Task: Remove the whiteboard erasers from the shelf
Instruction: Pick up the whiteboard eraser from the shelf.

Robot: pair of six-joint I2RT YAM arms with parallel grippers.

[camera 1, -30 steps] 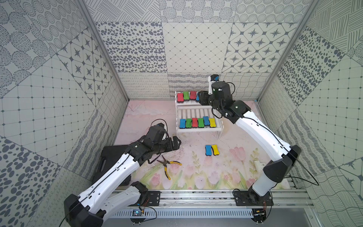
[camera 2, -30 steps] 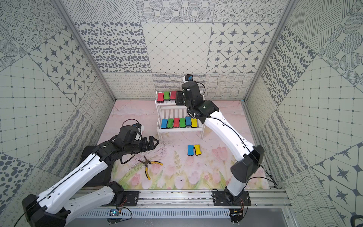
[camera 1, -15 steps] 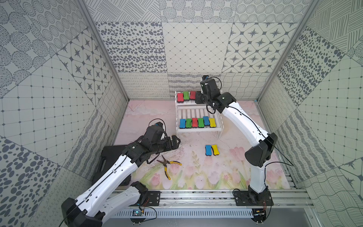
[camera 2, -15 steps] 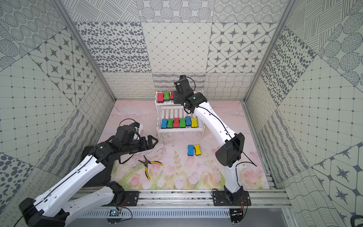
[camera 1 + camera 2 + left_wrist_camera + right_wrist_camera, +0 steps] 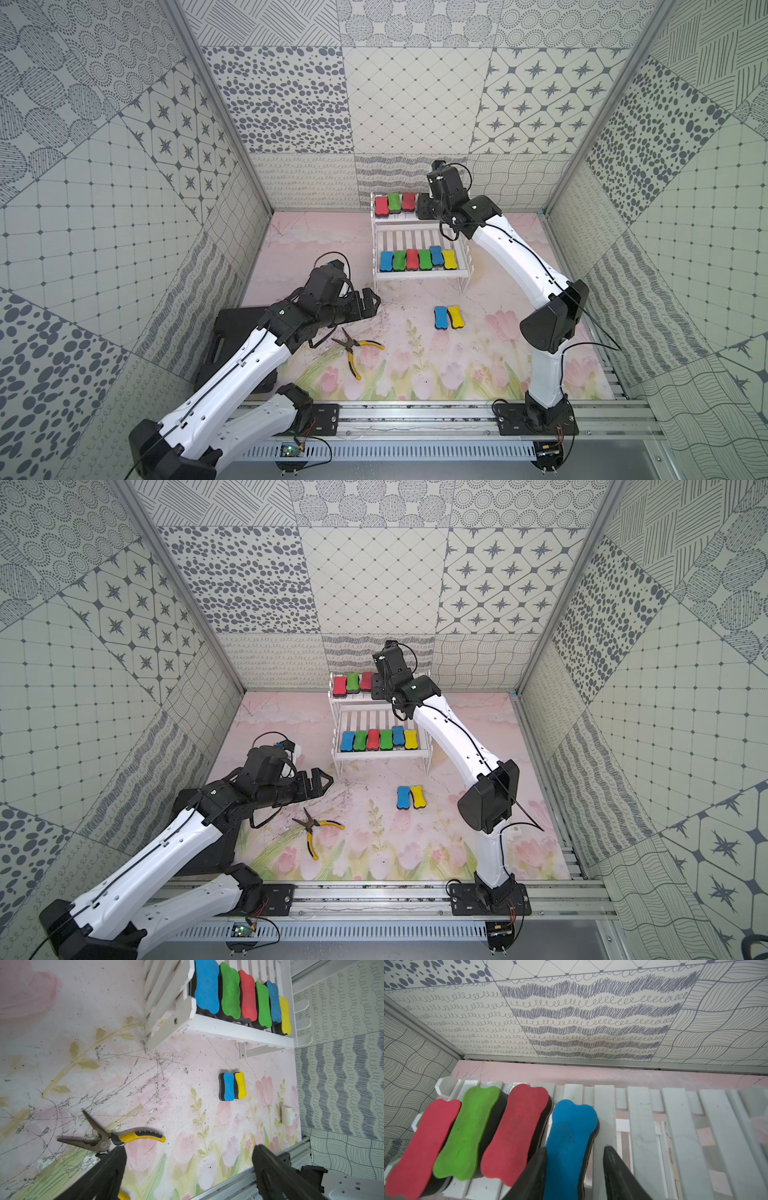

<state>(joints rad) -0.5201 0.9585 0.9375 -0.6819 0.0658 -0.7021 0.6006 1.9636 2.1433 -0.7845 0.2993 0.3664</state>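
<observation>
Right hand (image 5: 575, 1148) had come down onto the top tier of the shelf (image 5: 679, 1126), narrowing astride the blue eraser (image 5: 573, 1122) at the wrist view's lower centre, not yet pinching, so its removal looked next; left hand (image 5: 189, 1147) hung spread

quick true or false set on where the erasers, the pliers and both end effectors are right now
1. The lower-tier erasers on the shelf number six. True.
2. The pliers lie on the shelf. False: they lie on the table.
3. The right end effector straddles the upper-tier blue eraser. True.
4. The two erasers off the shelf are red and green. False: they are a loose blue eraser and a loose yellow eraser.
5. The left end effector holds an eraser. False: it is open and empty.
</observation>
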